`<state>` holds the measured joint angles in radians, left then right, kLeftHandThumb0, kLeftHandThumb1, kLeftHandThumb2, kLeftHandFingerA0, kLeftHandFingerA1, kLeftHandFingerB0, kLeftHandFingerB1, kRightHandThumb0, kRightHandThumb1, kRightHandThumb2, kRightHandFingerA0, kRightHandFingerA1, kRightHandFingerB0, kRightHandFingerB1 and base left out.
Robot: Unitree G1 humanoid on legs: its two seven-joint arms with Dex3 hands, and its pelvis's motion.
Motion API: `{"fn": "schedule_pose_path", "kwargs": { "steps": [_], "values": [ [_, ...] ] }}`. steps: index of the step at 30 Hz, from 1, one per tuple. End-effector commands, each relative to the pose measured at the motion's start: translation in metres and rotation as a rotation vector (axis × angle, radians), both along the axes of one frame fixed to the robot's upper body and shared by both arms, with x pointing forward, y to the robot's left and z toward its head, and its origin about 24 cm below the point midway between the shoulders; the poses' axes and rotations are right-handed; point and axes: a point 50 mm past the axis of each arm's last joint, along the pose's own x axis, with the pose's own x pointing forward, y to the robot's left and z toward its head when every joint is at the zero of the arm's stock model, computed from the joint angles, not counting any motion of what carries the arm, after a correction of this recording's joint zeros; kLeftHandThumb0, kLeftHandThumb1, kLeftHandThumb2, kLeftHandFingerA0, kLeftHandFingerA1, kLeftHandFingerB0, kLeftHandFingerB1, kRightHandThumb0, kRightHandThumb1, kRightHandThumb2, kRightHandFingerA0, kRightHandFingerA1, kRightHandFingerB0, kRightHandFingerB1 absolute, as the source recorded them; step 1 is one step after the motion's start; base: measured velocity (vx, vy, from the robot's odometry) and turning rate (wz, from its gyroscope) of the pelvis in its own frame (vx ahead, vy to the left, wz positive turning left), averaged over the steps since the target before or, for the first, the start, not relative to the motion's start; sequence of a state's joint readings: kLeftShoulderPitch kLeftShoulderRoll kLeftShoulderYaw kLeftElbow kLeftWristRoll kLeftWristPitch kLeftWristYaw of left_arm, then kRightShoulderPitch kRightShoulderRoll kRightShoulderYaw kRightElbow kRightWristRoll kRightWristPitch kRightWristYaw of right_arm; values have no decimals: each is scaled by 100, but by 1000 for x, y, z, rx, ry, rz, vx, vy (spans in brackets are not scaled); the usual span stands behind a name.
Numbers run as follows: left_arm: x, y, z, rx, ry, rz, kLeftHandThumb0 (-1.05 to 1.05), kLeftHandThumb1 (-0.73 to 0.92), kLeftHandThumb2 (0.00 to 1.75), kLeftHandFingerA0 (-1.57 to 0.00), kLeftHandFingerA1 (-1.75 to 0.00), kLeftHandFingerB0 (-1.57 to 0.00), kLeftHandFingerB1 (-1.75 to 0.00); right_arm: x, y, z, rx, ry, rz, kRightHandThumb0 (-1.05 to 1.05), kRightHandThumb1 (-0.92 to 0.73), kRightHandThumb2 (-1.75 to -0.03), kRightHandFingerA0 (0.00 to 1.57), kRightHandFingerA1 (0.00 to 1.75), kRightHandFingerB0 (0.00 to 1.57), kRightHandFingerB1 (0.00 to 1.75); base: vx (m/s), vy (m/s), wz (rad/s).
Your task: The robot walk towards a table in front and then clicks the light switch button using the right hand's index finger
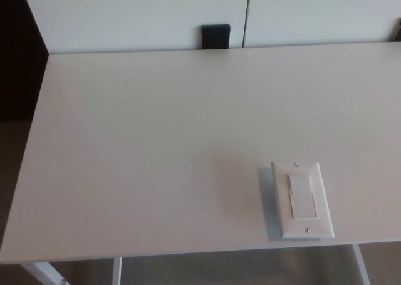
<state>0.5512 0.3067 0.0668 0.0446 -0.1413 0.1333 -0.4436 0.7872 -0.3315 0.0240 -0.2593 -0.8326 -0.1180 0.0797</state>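
Lying flat on the white counter [156, 141], the light switch [302, 199] sat near the front edge, toward the right. Neither hand showed, so their state could not be told. Two black objects [215, 36] stood beyond the far edge.

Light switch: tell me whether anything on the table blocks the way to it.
Nothing visible does. The light switch lies alone near the table front edge, with bare tabletop around it. Neither hand is in view.

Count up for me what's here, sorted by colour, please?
White: 2, the table and the light switch lying on it.
Black: 2, small dark blocks behind the table's far edge.
Total: 4. No robot hand shows.
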Motion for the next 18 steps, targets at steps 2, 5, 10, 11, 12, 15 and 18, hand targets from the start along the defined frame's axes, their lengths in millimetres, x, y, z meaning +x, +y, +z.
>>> {"fn": "schedule_pose_path", "kwargs": {
  "steps": [2, 5, 10, 11, 12, 15, 18],
  "values": [
    [-1, 2, 1, 37, -28, -17, -15, 57, 57, -56, -45, -52, -40, 4, -15, -31, 200, 112, -109, -54, -55, -73, 13, 50, 14, 44, 0, 0, 0],
    [-5, 1, 0, 37, -23, -7, -16, 56, 56, -57, -44, -52, -39, 3, -16, -34, 278, 147, -132, -53, -55, -72, 13, 50, 14, 44, 0, 0, 0],
    [-4, 6, 0, 69, -33, 4, -16, 55, 56, -59, -44, -53, -39, 3, -11, -37, 377, 137, -157, -53, -56, -74, 15, 51, 12, 44, 0, 0, 0],
    [-4, 7, 1, 72, -29, 3, -15, 55, 56, -59, -44, -52, -39, 2, -11, -37, 402, 135, -173, -53, -56, -74, 14, 51, 12, 44, 0, 0, 0],
    [-5, 8, 0, 72, -27, -4, -15, 56, 56, -58, -44, -51, -39, -1, -11, -38, 407, 138, -183, -54, -57, -75, 14, 52, 11, 44, 0, 0, 0],
    [-5, 9, -1, 82, -31, -10, -16, 55, 56, -60, -44, -52, -39, -1, -11, -37, 435, 130, -205, -52, -58, -73, 15, 51, 10, 43, 0, 0, 0],
    [-6, 9, -1, 85, -30, -9, -15, 55, 56, -59, -44, -52, -39, -2, -13, -38, 449, 133, -210, -53, -58, -74, 14, 52, 9, 44, 0, 0, 0]
  ]
}}
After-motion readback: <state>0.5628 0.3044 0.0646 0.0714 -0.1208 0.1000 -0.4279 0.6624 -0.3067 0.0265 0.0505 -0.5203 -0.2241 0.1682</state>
